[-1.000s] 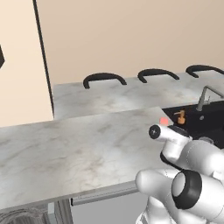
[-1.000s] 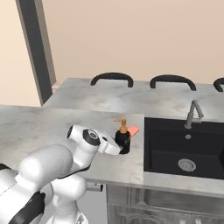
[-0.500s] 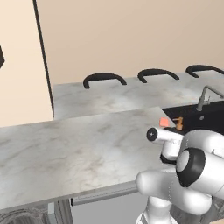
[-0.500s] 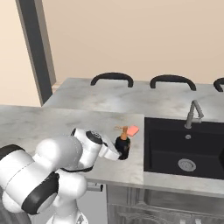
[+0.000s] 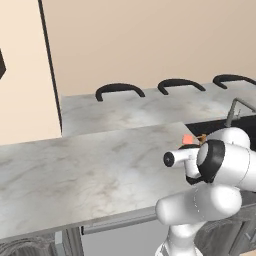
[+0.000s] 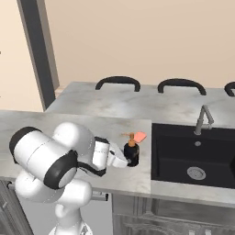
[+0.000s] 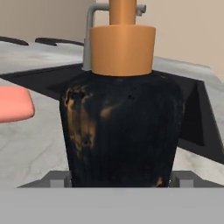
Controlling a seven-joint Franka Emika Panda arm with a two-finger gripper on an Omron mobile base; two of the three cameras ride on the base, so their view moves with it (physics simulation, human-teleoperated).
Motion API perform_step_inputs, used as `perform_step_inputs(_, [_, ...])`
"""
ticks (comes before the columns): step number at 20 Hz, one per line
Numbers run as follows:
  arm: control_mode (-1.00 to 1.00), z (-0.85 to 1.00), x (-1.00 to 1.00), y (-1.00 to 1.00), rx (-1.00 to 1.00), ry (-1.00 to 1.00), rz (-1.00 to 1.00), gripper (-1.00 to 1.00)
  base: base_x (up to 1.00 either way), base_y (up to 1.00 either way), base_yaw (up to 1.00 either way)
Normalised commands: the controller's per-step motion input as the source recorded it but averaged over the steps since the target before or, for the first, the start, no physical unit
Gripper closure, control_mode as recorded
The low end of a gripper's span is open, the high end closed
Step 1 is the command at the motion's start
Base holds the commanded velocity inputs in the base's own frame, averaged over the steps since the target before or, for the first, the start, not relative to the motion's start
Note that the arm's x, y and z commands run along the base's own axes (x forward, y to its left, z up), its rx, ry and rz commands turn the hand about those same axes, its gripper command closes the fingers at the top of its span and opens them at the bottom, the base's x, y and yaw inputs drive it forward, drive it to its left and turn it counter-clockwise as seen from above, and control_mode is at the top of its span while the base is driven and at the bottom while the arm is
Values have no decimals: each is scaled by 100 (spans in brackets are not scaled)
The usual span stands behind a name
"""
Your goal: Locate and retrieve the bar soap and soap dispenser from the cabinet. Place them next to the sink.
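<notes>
the soap dispenser (image 6: 131,153) stands upright on the surface (image 6: 69,124), close to the sink's (image 6: 195,156) left rim. the bar soap (image 6: 139,137) lies just behind it, nearer the sink edge. the tool (image 7: 120,178) sits at the dispenser's base, one finger on either side. the faucet (image 6: 203,119) rises behind the sink. chair backs (image 6: 118,82) line the surface's far edge.

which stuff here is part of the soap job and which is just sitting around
Part of the job:
- soap dispenser, between the pincer fingers, on the counter left of the sink
- bar soap, on the counter just behind the dispenser

Just there:
- faucet
- three dark chair backs behind the counter
</notes>
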Motion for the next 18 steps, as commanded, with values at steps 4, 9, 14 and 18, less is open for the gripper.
perform_step_inputs(4, [-100, -47, 6, -18, -3, -1, 0, 100, 0, 0, 0])
perform_step_inputs(9, [-100, -42, 0, -5, 9, 0, 0, -100, 0, 0, 0])
perform_step_inputs(14, [-100, -45, 0, -1, 8, 2, -1, -100, 0, 0, 0])
perform_step_inputs(18, [-100, -21, 0, 3, 8, 0, -1, -100, 0, 0, 0])
